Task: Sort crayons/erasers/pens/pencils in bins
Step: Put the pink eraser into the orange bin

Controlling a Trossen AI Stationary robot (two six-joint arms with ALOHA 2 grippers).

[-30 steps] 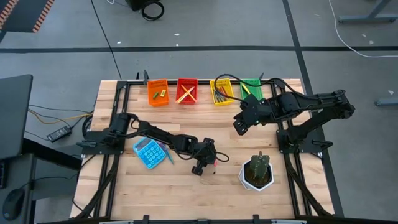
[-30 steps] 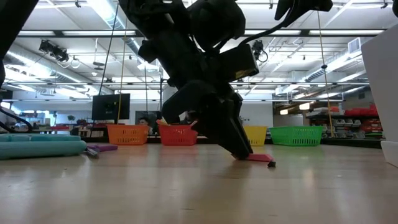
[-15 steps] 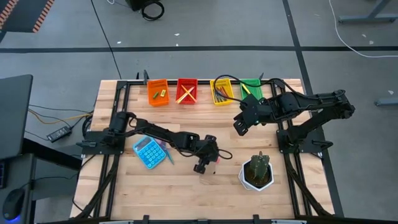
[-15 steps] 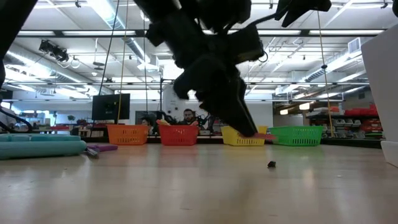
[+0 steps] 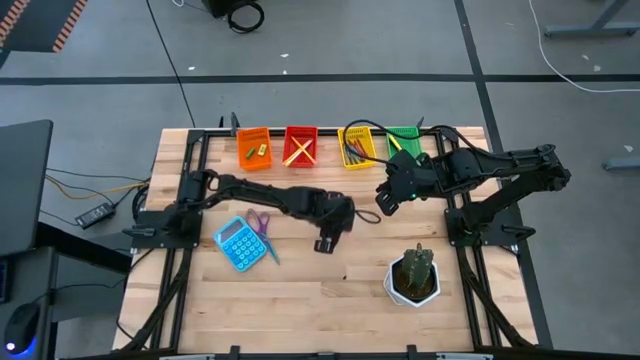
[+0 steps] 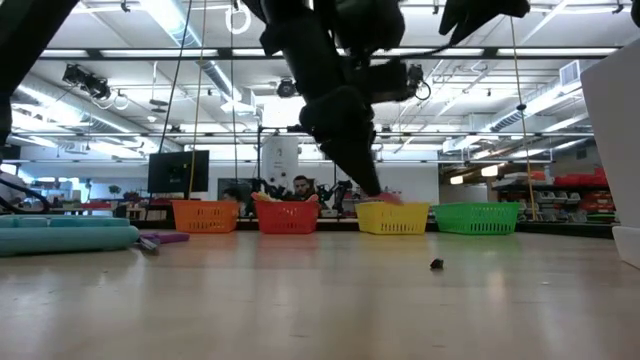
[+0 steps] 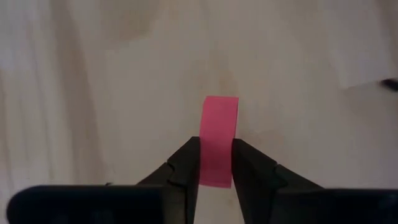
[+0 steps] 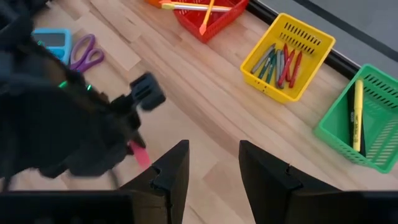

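Observation:
A pink eraser [image 7: 219,115] hangs above the wooden table with my left gripper [image 7: 216,149] shut on it, near the table's middle [image 5: 325,243]. In the low view the eraser [image 6: 386,198] shows in front of the yellow bin [image 6: 392,218]. Four bins stand in a row at the far edge: orange [image 5: 253,147], red [image 5: 300,145], yellow [image 5: 358,146], green [image 5: 403,143]. My right gripper [image 8: 214,155] stands open, high above the table near the yellow and green bins [image 5: 386,203], with nothing between its fingers. My left gripper pinches the eraser's two long narrow edges between its two fingers, at one end. The fingers slant down from above. The eraser's other end [image 7: 221,106] sticks out past the fingertips, and the eraser is lifted clear of the table.
A blue calculator [image 5: 236,245] and purple scissors [image 5: 260,222] lie at the left. A white cactus pot [image 5: 413,278] stands at the near right. A tiny dark bit [image 6: 436,264] lies on the table.
My left gripper has risen and gone toward the table's far edge with the pink eraser. The eraser lay on the table a second ago and now hangs clear of it, while the dark bit stays where it was.

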